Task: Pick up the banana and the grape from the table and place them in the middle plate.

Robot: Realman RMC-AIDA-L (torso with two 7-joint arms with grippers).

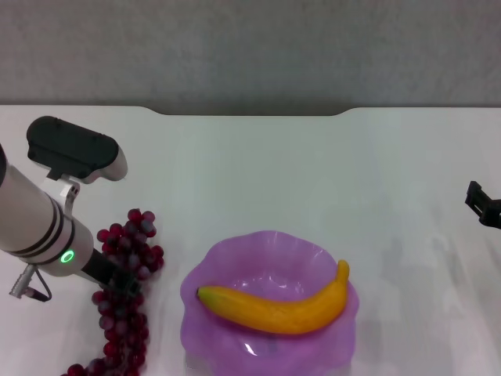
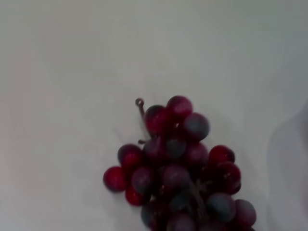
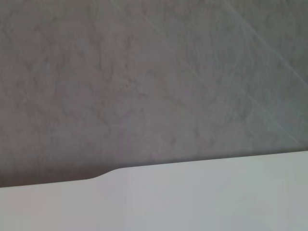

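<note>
Banana point(image 1: 274, 307): lying across the inside of the middle plate, curved, its dark-tipped end pointing to the robot's left and its stem end rising over the rim on the right.
Middle plate point(image 1: 235, 258): translucent purple, wavy rim, sitting on the table at the near centre of the head view; its near edge is running out of the picture.
Grape point(image 1: 125, 294): long dark red bunch lying on the table, just left of the plate and apart from it, stretching from mid-table toward the near edge. In the left wrist view the bunch point(image 2: 180, 166) is showing its bare stalk end against white tabletop.
Left gripper point(image 1: 117, 278): reaching down at the middle of the bunch, dark fingers sitting among the grapes; whether they are closed on the fruit or still apart, I cannot tell.
Right gripper point(image 1: 484, 205): showing only as a dark tip at the right edge, well apart from the plate; finger state cannot be told.
Table point(image 1: 313, 180): plain white, notched far edge; the right wrist view is showing that edge point(image 3: 192, 197) against a grey wall point(image 3: 154, 77).
</note>
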